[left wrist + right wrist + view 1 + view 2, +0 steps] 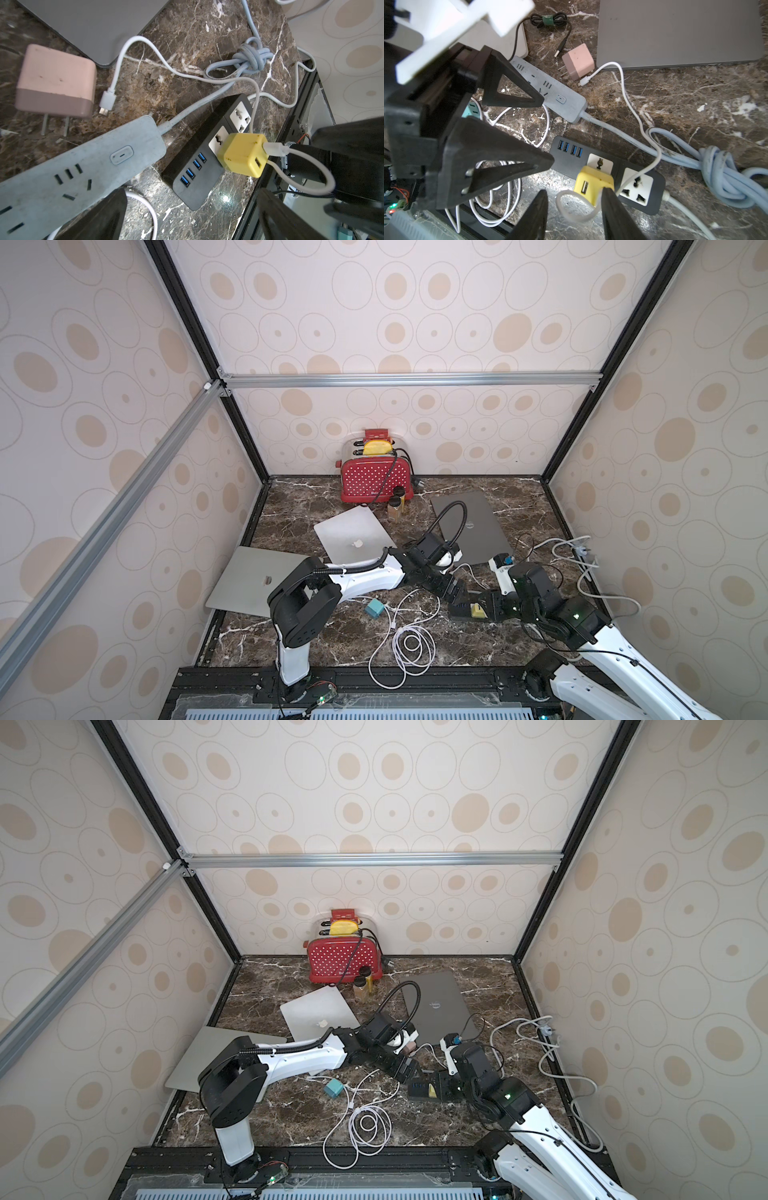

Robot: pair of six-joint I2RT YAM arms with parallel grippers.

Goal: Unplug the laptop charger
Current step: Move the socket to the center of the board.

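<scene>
In a top view the yellow charger stands plugged into the black power strip near the front right. In the left wrist view the left gripper is spread wide, with the charger ahead of it and clear. In the right wrist view the right gripper, half open, is above the charger's corner, not touching it. It is the nearer arm, and the pull should run straight off the strip's face.

counter: dark marble look, white-veined, glossy | yellow charger: matt plastic, speckled | black power strip: smooth satin plastic | pale blue strip: matt plastic, scuffed, grimy | grey laptop: matt metal | left end effector: matt black plastic, grainy
</scene>
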